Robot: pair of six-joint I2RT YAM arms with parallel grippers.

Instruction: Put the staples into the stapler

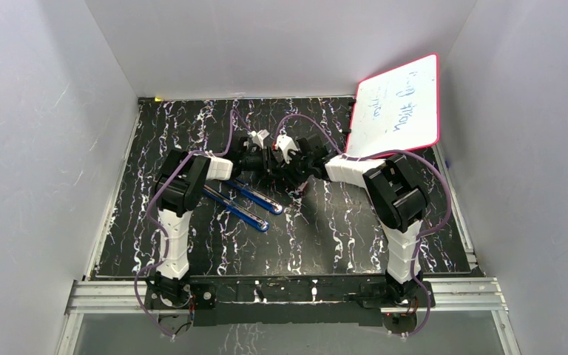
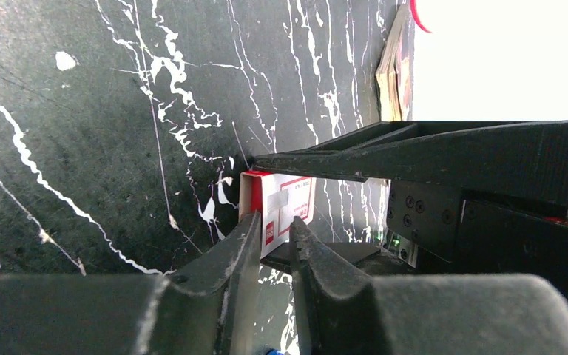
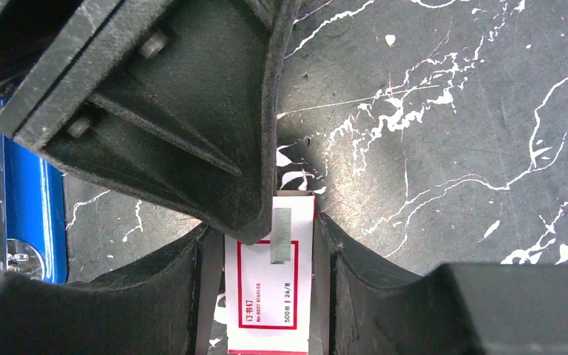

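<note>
Left tool (image 2: pixel 275 228) is closed to a narrow gap. In the right wrist view its dark tip is at the upper end of the staple box, next to a short grey strip on the box's face. The box is red and white, with the strip running lengthwise just below its top edge. The right tool (image 3: pixel 266 251) clamps this box, one finger pressed against each long side, with the printed label face-up between them.

From above, the two tools meet tip to tip over the middle of the black marbled worktop (image 1: pixel 340 237). The blue stapler (image 1: pixel 244 212) lies flat on the worktop on the near side of the left tool, apart from both tools, opened into two long arms. A red-edged whiteboard (image 1: pixel 399 103) leans beyond the right tool, off to its right.
</note>
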